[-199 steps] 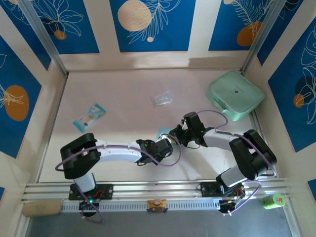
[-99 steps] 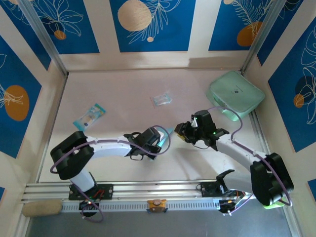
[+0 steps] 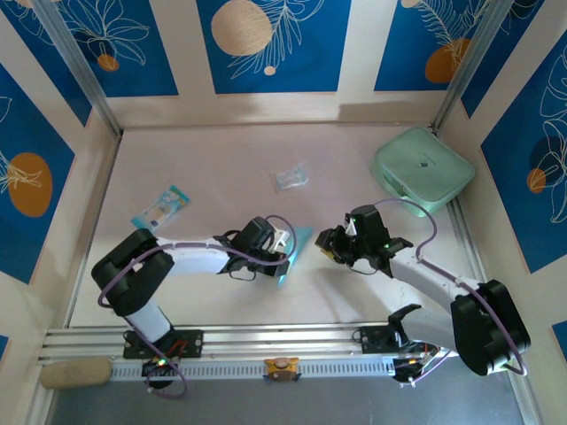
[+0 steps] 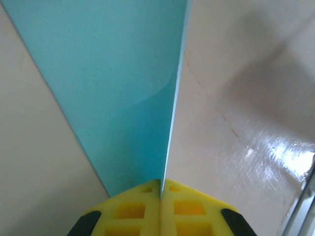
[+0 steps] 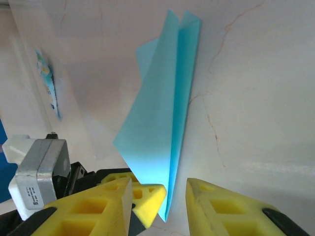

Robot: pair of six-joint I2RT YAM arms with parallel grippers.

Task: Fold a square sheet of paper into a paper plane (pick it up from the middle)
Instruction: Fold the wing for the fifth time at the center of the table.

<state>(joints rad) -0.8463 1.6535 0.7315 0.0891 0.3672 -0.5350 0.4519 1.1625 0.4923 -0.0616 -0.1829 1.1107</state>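
The light-blue sheet of paper (image 3: 298, 245), folded into a slim pointed plane shape with a centre crease, hangs just above the table between the two arms. My left gripper (image 3: 282, 249) is shut on its lower end; in the left wrist view the paper (image 4: 123, 73) rises edge-on from the closed yellow pads (image 4: 142, 211) of the left gripper (image 4: 161, 183). My right gripper (image 3: 329, 246) is open just right of it. In the right wrist view the paper (image 5: 162, 113) has its near tip between the spread fingers of the right gripper (image 5: 158, 191), touching neither.
A mint-green case (image 3: 423, 170) lies at the back right. A clear crumpled wrapper (image 3: 290, 178) sits mid-table and a blue-and-white packet (image 3: 161, 209) at the left. Patterned walls enclose the table; a metal rail (image 3: 283, 341) runs along the near edge.
The right gripper has let go of the paper, opened and drawn back to the right. The left gripper, still shut on the paper, has stayed nearly in place.
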